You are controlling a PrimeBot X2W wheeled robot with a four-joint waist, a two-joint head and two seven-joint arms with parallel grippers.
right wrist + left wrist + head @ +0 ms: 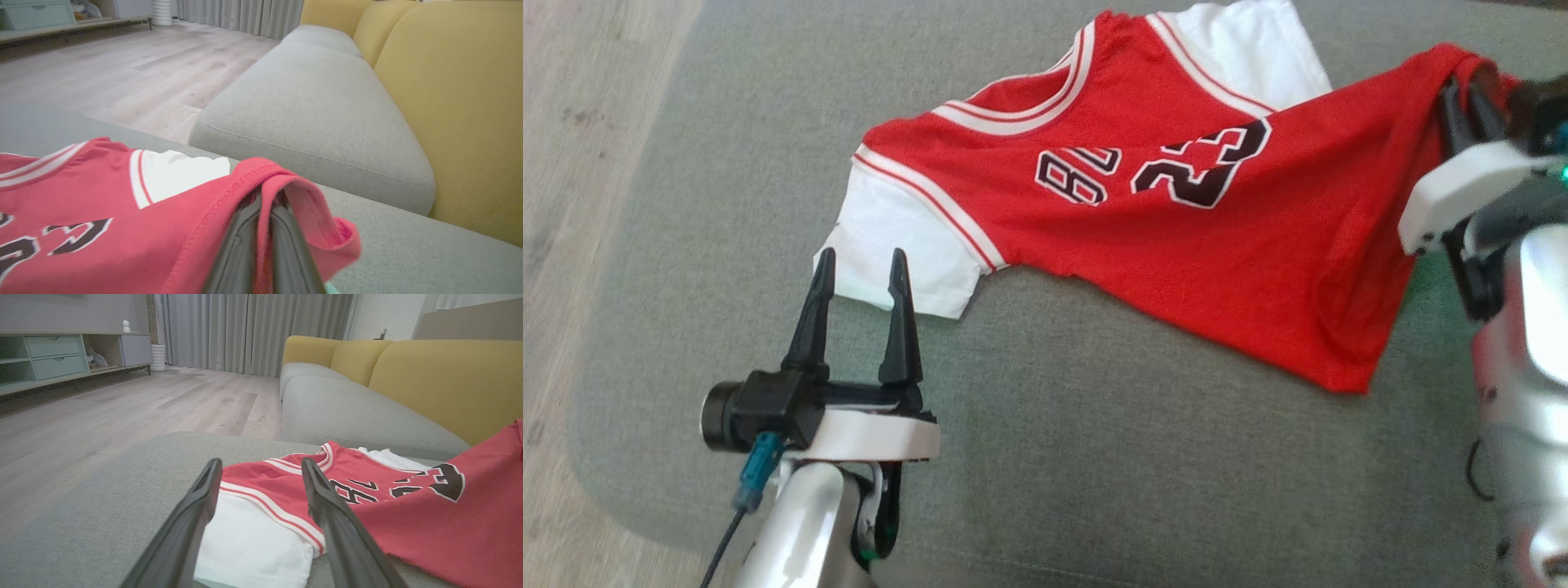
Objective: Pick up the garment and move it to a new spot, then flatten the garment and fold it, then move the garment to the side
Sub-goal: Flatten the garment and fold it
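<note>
Jersey (1176,245) lies across a grey cushion (1054,457). Its long axis runs side to side in the head view, with the neckline (1029,106) toward the robot's left and the hem (1437,73) toward its right. One white sleeve (890,245) points toward the robot and the other points away from it. The body is a soft red cloth. White bands with thin red stripes trim the neck and armholes, and the black numerals have white outlines. The collar end rests flat on the cushion. The hem end is raised off it, so the cloth hangs in slack folds down to a loose lower corner.

The right pincer (1466,106) is clenched on the hem. In the right wrist view the stitched hem edge curls over the tips of its dark fingers (245,245).

The left pincer (863,257) stands released, fingers spread and low over the cushion. Its tips are at the edge of the near sleeve, and in the left wrist view the white cloth shows between them.

The cushion is a coarse woven fabric with a rounded corner. Beyond it are the sofa's (441,375) plump mustard backs and a floor (122,408) of pale wood planks.
</note>
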